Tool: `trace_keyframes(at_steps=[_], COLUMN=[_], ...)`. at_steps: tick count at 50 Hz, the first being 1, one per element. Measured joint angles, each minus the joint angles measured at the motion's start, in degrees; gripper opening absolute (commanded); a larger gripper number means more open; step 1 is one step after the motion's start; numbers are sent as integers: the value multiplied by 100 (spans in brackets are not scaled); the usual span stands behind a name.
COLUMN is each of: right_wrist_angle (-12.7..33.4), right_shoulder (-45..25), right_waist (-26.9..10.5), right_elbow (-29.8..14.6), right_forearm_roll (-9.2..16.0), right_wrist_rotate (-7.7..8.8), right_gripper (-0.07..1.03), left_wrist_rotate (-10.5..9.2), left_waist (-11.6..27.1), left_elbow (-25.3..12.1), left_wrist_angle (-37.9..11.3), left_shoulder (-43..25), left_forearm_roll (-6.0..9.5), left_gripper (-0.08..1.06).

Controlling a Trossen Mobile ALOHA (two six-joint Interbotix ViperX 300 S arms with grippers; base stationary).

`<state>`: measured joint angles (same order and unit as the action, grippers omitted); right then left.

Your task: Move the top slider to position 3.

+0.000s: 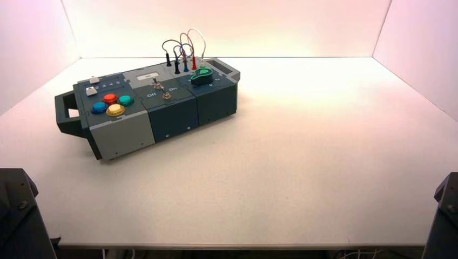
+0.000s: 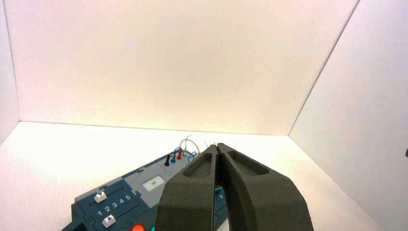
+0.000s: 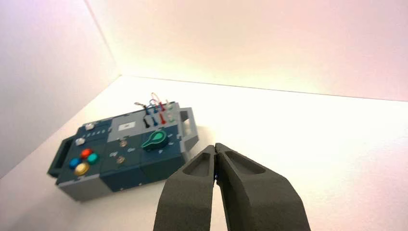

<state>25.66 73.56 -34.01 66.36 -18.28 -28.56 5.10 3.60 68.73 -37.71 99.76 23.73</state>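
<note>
Slider (image 2: 100, 197) lies well apart from both jaws.

High view from above and behind, facing down over desk (image 1: 281, 183), wrist views lower, facing back wall (image 2: 154, 62), all sharing box (image 1: 148, 102).

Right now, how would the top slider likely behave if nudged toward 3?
The top slider looks stiff and light, being a tiny solid block. It would probably glide along the numeral row rather than roll, given its flat-sided shape. Its small faces might let a tool slip.
</note>
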Motion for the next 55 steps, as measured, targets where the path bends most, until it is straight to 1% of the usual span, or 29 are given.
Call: trace_keyframes(at_steps=[5,29,35,38,40,41,42,43,44,45,47,48,49,51,52,53,55], right_wrist_angle=[0,-26,-176,-308,-360,-404,-413,-457,-457,-510,-554,-563,-571,-580,-580,-598,-598], right_shoulder=[9,53,-360,-958,-1187,-1573,-1626,-2030,-2030,-2558,-3120,-3199,-3639,-4166,-4166,-4518,-4878], right_waist=[-70,-79,-70,-114,-158,-237,-246,-334,-334,-466,-598,-606,-703,-773,-773,-826,-879], right_elbow=[0,0,-105,-343,-457,-642,-668,-879,-879,-1169,-1494,-1538,-1802,-2136,-2136,-2382,-2628], right_forearm_roll=[9,-9,-9,0,0,-9,-9,-18,-18,-35,-62,-70,-70,-70,-70,-79,-70], right_wrist_rotate=[0,0,0,0,0,0,0,18,18,53,105,114,141,167,167,193,211], right_gripper=[-2,-2,-2,-2,-2,-2,-2,-2,-2,-2,-2,-2,-2,-2,-2,-2,-2], left_wrist_rotate=[0,0,0,0,0,0,0,0,0,-9,-9,-9,-9,-9,-9,-9,-9], left_waist=[9,0,0,0,0,-9,-9,-9,-9,-9,-18,-18,-18,-18,-18,-26,-18], left_elbow=[-9,9,18,18,18,18,18,18,18,18,26,26,26,35,35,35,35], left_wrist_angle=[9,53,62,62,62,70,70,79,79,79,88,88,88,97,88,97,97], left_shoulder=[9,0,0,0,0,0,0,-9,0,0,0,0,0,0,-9,0,0], left_forearm_roll=[0,0,0,0,0,0,0,0,0,0,0,0,0,0,0,0,0], left_gripper=[-3,-3,-3,-3,-3,-3,-3,-3,-3,-3,-3,-3,-3,-3,-3,-3,-3])
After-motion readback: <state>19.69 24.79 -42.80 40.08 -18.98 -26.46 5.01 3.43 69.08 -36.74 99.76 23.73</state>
